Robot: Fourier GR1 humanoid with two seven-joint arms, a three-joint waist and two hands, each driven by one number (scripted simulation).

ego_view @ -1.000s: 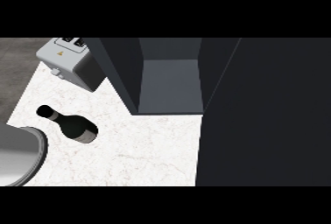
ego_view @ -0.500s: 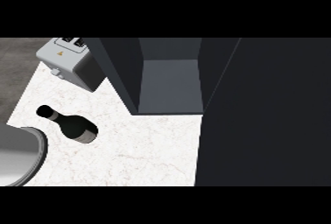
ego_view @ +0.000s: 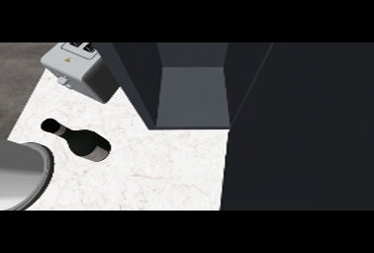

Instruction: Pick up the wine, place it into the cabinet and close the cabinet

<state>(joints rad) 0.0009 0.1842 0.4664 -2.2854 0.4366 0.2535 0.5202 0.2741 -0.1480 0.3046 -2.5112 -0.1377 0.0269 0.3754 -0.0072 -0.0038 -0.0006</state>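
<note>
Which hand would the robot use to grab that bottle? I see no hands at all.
Probably the left. Neither robot hand shows, but the wine bottle stands at the counter's left side, and the open cabinet and its dark door fill the right.

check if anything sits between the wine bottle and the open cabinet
Nothing visible does. The wine bottle stands on the white counter, left of the open cabinet; bare counter lies between them. The toaster sits further back, off that path. Neither hand is in view.
</note>
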